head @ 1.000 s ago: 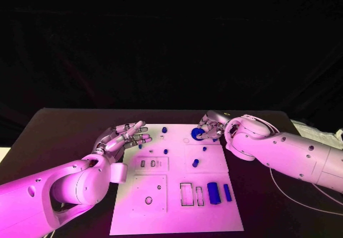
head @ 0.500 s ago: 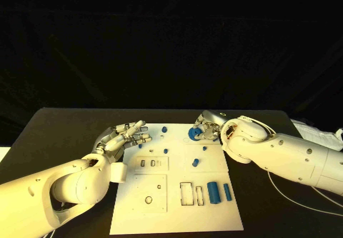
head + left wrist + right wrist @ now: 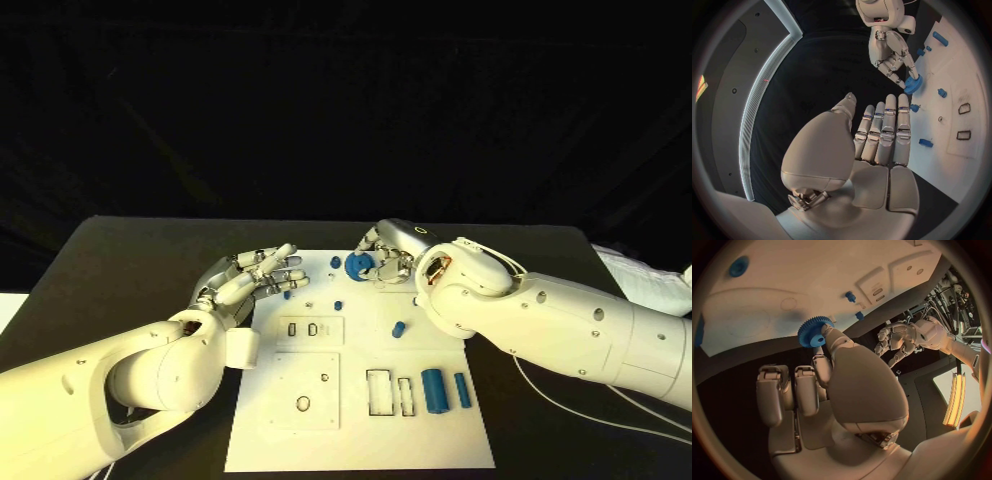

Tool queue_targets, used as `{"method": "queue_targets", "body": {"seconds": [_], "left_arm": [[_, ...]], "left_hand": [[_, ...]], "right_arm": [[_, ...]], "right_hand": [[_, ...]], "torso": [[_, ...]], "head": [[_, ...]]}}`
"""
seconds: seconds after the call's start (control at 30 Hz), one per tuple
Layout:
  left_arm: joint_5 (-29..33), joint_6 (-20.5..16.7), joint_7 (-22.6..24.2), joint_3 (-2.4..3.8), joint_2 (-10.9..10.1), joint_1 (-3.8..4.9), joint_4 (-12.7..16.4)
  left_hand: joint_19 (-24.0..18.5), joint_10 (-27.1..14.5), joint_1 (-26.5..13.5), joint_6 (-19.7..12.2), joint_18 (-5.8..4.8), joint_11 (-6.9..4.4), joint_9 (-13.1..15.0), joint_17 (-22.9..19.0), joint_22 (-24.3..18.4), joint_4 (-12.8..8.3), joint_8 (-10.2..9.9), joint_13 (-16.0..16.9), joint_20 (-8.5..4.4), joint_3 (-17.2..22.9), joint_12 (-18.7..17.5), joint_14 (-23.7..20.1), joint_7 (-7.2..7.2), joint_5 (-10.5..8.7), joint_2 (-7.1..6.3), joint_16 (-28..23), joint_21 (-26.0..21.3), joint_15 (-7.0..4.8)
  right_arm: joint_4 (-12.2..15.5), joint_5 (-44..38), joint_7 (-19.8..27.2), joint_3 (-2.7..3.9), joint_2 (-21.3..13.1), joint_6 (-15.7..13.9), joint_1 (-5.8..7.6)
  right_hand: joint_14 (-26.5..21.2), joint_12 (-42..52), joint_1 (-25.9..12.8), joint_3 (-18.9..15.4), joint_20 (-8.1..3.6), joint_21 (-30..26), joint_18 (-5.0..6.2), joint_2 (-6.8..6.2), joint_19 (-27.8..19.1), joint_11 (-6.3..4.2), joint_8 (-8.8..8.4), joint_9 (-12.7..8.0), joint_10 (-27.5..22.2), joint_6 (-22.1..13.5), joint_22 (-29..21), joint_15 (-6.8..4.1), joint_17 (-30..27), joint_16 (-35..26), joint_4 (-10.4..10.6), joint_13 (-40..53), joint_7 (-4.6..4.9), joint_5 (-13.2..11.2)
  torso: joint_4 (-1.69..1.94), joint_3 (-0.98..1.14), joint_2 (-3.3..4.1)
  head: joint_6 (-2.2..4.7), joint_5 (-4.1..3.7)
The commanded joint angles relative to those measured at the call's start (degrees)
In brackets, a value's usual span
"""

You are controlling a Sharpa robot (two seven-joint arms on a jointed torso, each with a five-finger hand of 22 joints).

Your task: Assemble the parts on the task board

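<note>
You had the right robot hand (image 3: pixel 387 258) over the far edge of the task board (image 3: pixel 361 420), its fingers pinching a blue toothed gear (image 3: pixel 359 266) by its rim. The right wrist view showed the gear (image 3: pixel 815 330) gripped at the fingertips, clear of the white plate, though whether it touched the board could not be told. The gear was probably held this way so that its centre hole stayed free to drop over a peg, a judgement from the pose alone.

Your left robot hand (image 3: pixel 260 277) hovered just beside the board's left edge, fingers straight and side by side with the thumb apart, holding nothing; the left wrist view confirmed the empty palm (image 3: pixel 879 150). It seemed parked there to leave the board free for the other arm.

Small blue pegs (image 3: pixel 338 304) stood in the board's middle rows, with 2 blue cylinders (image 3: pixel 433 388) lying near the right edge beside empty rectangular slots (image 3: pixel 378 391), apparently awaiting their turn. The board lay flat on the black worktop (image 3: pixel 130 270), and most of the assembly appeared not yet done.
</note>
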Motion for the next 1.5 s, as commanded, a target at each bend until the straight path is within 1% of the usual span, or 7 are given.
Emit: {"method": "queue_targets", "body": {"seconds": [0.03,0.27,0.47,0.7,1.0,1.17,1.5], "left_arm": [[0.0,1.2,0.3,0.04,0.2,0.06,0.1],[0.0,1.2,0.3,0.04,0.2,0.06,0.2],[0.0,1.1,0.3,0.05,0.2,0.06,0.2],[0.0,1.2,0.3,0.05,0.3,0.06,0.3],[0.0,1.2,0.3,0.05,0.3,0.07,0.2],[0.0,1.2,0.3,0.05,0.3,0.07,0.2],[0.0,1.1,0.2,0.05,0.3,0.07,0.2]], "left_hand": [[0.3,-0.5,0.2,-0.4,0.63,-0.04,0.0,0.1,-0.1,-0.2,-0.3,-0.1,-0.04,0.0,-0.1,-0.3,-0.09,0.11,0.5,-0.3,-0.3,0.02],[0.3,-0.5,0.2,-0.4,0.63,-0.05,0.0,0.1,-0.1,-0.3,-0.3,-0.1,-0.04,0.0,-0.1,-0.3,-0.12,0.11,0.56,-0.4,-0.4,0.01],[0.3,-0.5,0.2,-0.4,0.63,-0.05,0.0,0.1,-0.1,-0.3,-0.3,-0.1,-0.04,0.0,-0.1,-0.3,-0.12,0.11,0.56,-0.4,-0.4,0.01],[0.3,-0.5,0.2,-0.4,0.63,-0.05,0.0,0.1,-0.1,-0.3,-0.3,-0.1,-0.04,0.0,-0.1,-0.3,-0.12,0.11,0.56,-0.4,-0.4,0.01],[0.3,-0.5,0.2,-0.4,0.63,-0.05,0.0,0.1,-0.1,-0.3,-0.3,-0.1,-0.04,0.0,-0.1,-0.3,-0.12,0.11,0.56,-0.4,-0.4,0.01],[0.3,-0.5,0.2,-0.4,0.63,-0.05,0.0,0.1,-0.1,-0.3,-0.3,-0.1,-0.04,0.0,-0.1,-0.3,-0.12,0.11,0.56,-0.4,-0.4,0.01],[0.3,-0.6,0.3,-0.4,0.63,-0.06,0.0,0.2,-0.1,-0.5,-0.3,-0.1,-0.04,0.0,-0.1,-0.3,-0.14,0.11,0.61,-0.4,-0.5,0.01]], "right_arm": [[-0.4,-1.5,0.2,-0.11,1.4,-0.7,0.01],[-2.8,-1.3,0.6,-1.02,4.5,1.1,-0.03],[-4.7,-1.6,0.8,-1.62,6.0,2.1,-0.05],[-7.4,-1.9,1.0,-2.31,8.1,1.7,-0.05],[-8.5,-1.9,1.8,-2.57,9.2,1.3,-0.05],[-8.7,-1.8,1.8,-2.63,9.2,1.9,-0.05],[-9.2,-0.7,0.6,-2.65,8.9,3.7,-0.05]], "right_hand": [[4.1,-0.3,-2.0,1.0,-0.29,0.3,-0.97,0.8,1.3,-0.9,-0.18,0.6,1.1,1.7,8.2,-0.21,5.1,-0.1,0.5,-0.5,-0.78,0.3],[4.0,-0.7,-2.4,1.2,-0.27,0.3,-0.97,0.68,1.2,-0.85,-0.29,0.5,1.0,1.7,8.2,-0.18,5.0,-0.2,0.6,-0.8,-0.73,0.3],[4.0,-1.2,-2.8,1.5,-0.23,0.3,-0.96,0.4,1.2,-0.79,-0.5,0.4,0.7,1.4,8.2,-0.13,4.9,-0.2,0.4,-1.1,-0.65,-0.2],[4.0,-2.6,-3.2,2.0,-0.14,0.2,-0.95,0.12,1.2,-0.6,-0.96,0.2,0.1,0.8,8.1,0.0,4.9,-0.2,0.2,-1.9,-0.39,-0.4],[4.0,-4.0,-5.5,1.8,0.42,0.1,-0.91,-1.35,1.0,0.29,-2.88,-0.3,-0.4,-1.8,7.9,0.73,4.8,-0.3,0.5,-2.6,0.65,-2.1],[3.9,-5.3,-8.4,-0.5,0.93,0.0,-0.84,-2.75,0.8,0.73,-3.78,-0.4,-0.9,-3.6,7.7,1.16,4.5,-0.5,1.7,-3.3,0.96,-5.4],[3.9,-6.4,-11.7,-3.9,1.3,-0.1,-0.81,-1.98,0.7,0.97,-3.48,-0.1,-1.4,-4.7,7.6,1.42,4.5,-0.5,5.5,-3.7,1.1,-4.6]], "torso": [[-0.01,0.0,0.01],[0.09,0.06,0.08],[0.38,-0.11,0.06],[0.42,0.03,0.16],[0.3,0.01,0.11],[0.21,0.0,0.13],[0.26,0.02,0.11]], "head": [[-0.1,0.35],[-0.34,0.75],[-0.44,0.56],[-0.63,0.73],[-0.76,0.94],[-0.83,0.86],[-0.74,0.74]]}}
